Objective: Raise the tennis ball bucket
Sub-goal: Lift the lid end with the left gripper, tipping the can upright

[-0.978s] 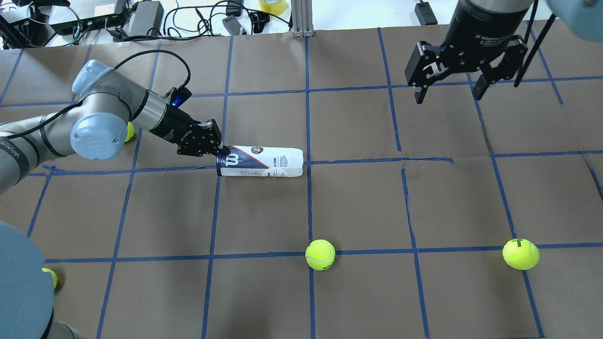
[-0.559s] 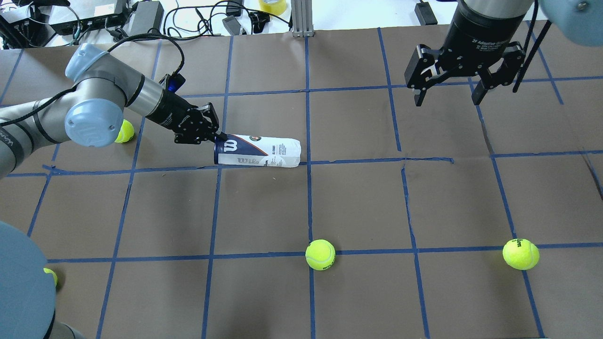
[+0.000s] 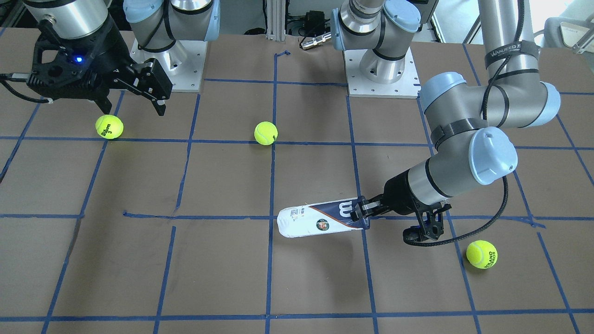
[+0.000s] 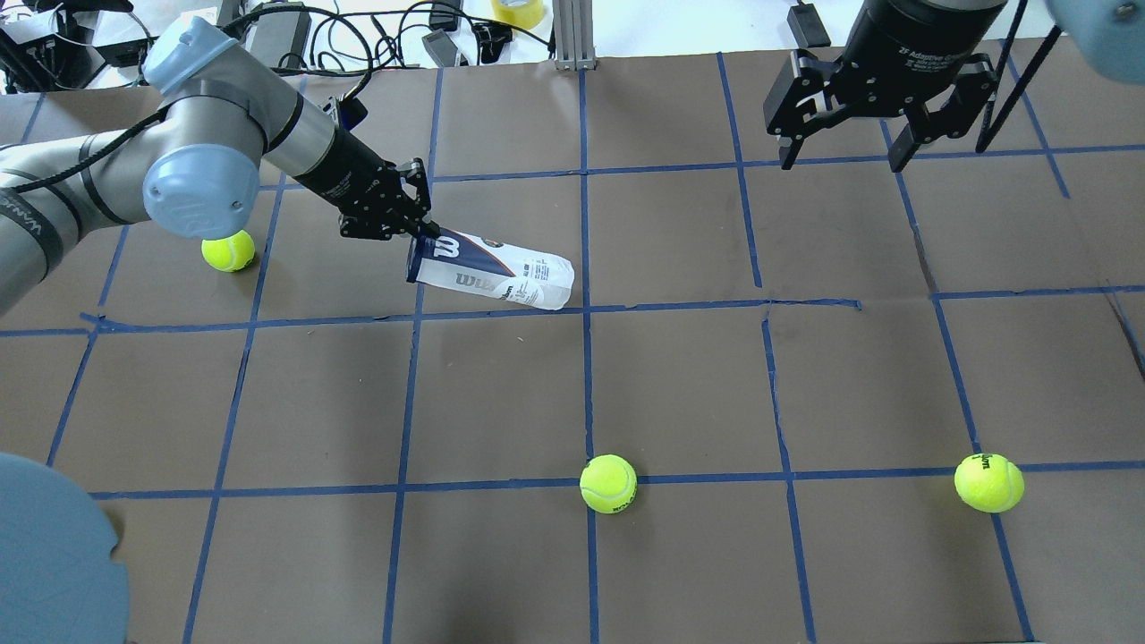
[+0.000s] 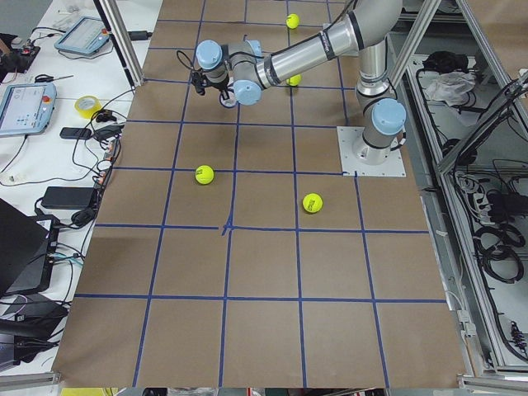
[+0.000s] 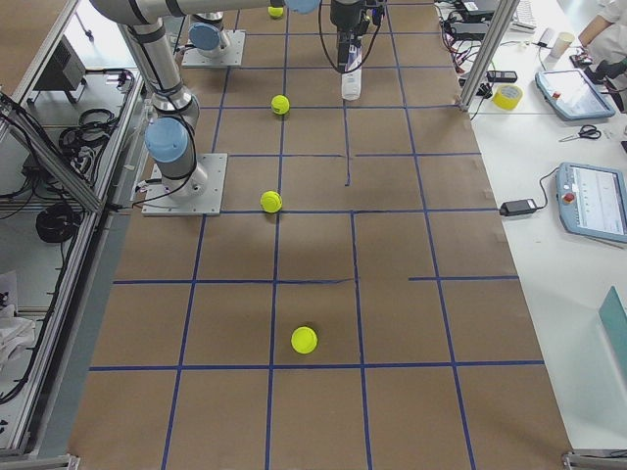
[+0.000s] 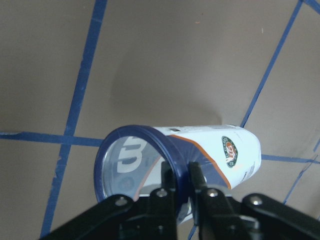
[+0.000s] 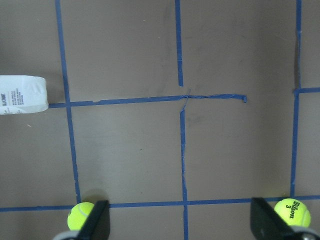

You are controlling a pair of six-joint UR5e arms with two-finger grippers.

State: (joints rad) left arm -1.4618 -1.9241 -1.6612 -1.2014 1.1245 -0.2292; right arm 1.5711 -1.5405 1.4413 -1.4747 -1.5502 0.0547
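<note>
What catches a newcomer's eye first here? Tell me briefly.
The left gripper pinches the rim of the tennis ball bucket, tilted with that end raised, left of the table's middle. The right gripper hangs open at the far right; loose tennis balls dot the brown table.

Overhead camera is looking down from behind the robot (image 3: 376, 60), front camera is facing it; side cameras are looking along the table (image 5: 264, 346) from afar; both close wrist cameras are catching the tennis ball bucket (image 7: 210, 150)
</note>
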